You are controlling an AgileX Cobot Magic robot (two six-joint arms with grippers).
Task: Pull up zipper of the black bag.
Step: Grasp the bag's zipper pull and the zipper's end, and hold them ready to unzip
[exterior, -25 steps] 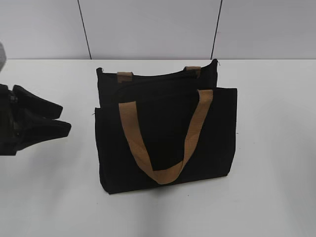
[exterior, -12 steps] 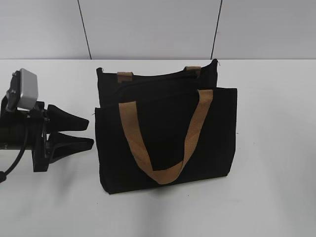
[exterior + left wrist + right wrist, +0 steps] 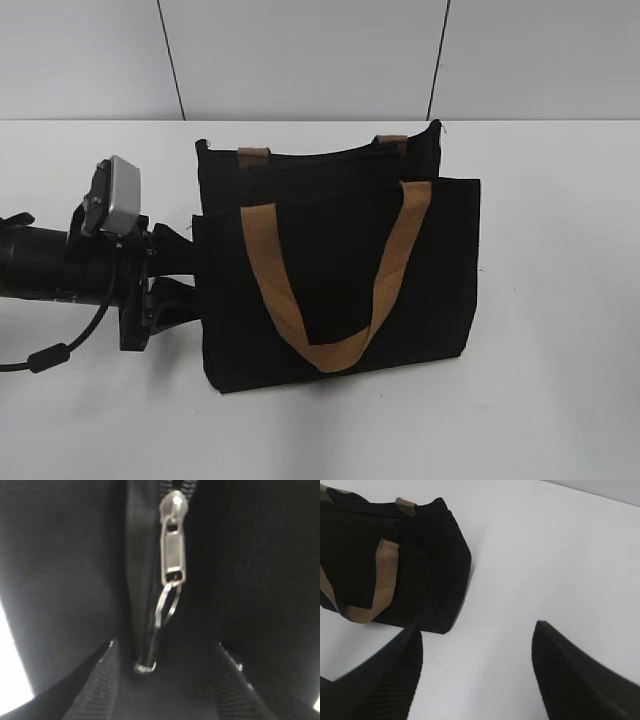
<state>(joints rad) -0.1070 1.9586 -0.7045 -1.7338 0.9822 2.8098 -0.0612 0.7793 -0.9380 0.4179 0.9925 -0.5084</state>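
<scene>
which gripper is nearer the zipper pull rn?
Left. The left gripper is at the bag's left end, the zipper pull just ahead between its fingers. The right gripper hangs open over bare table, off the bag.

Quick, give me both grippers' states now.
Left gripper: open, fingers either side of the zipper pull at the black bag's end, gripping nothing.
Right gripper: open, empty, over the table.

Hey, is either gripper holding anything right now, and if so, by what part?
Right gripper is open over bare table, holding nothing. Left gripper straddles the black bag end by the zipper; fingers look spread, no grip visible.
</scene>
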